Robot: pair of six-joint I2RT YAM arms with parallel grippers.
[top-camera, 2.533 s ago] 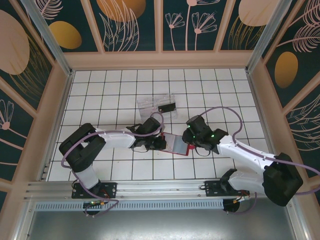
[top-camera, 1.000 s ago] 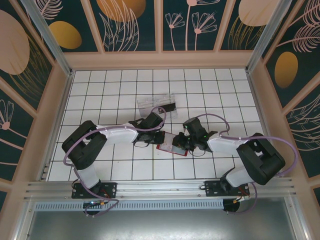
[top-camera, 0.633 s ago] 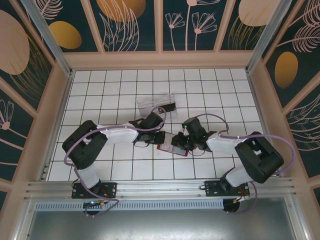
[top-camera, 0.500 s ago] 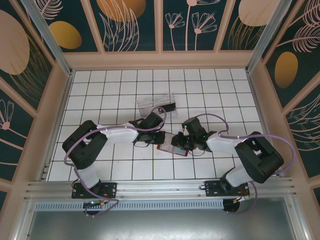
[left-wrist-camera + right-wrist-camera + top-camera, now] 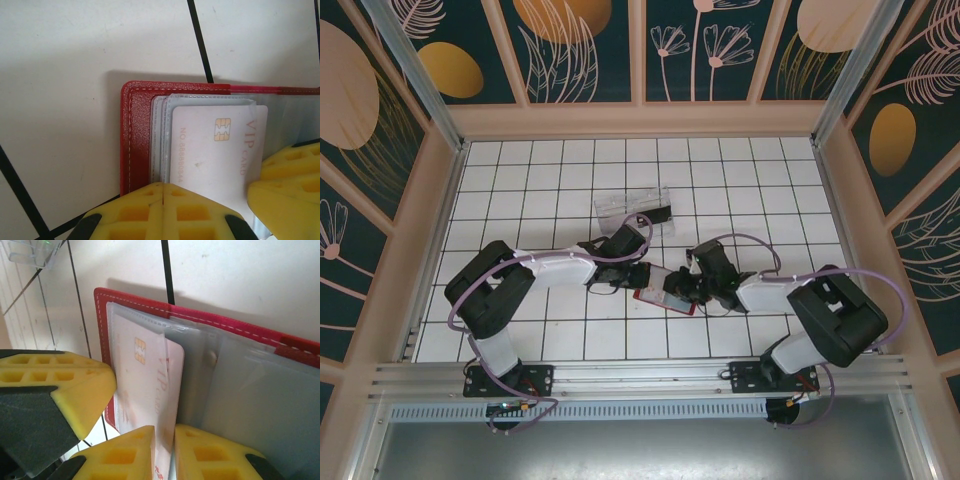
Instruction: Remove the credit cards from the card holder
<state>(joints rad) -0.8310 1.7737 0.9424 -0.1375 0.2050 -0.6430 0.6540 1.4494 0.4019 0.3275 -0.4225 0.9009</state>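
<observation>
Red card holder (image 5: pixel 102 315); right hand (image 5: pixel 164 446) pinches credit card (image 5: pixel 146 385) edge.

The left arm (image 5: pixel 555 270) and right arm (image 5: pixel 765 292) are made of white links and black joint housings. Purple cables (image 5: pixel 740 236) are looped behind each gripper. The left gripper (image 5: pixel 163 189) and right gripper (image 5: pixel 165 437) are fitted with yellow fingers (image 5: pixel 135 212), pitted with rectangular pockets and backed in black.
</observation>
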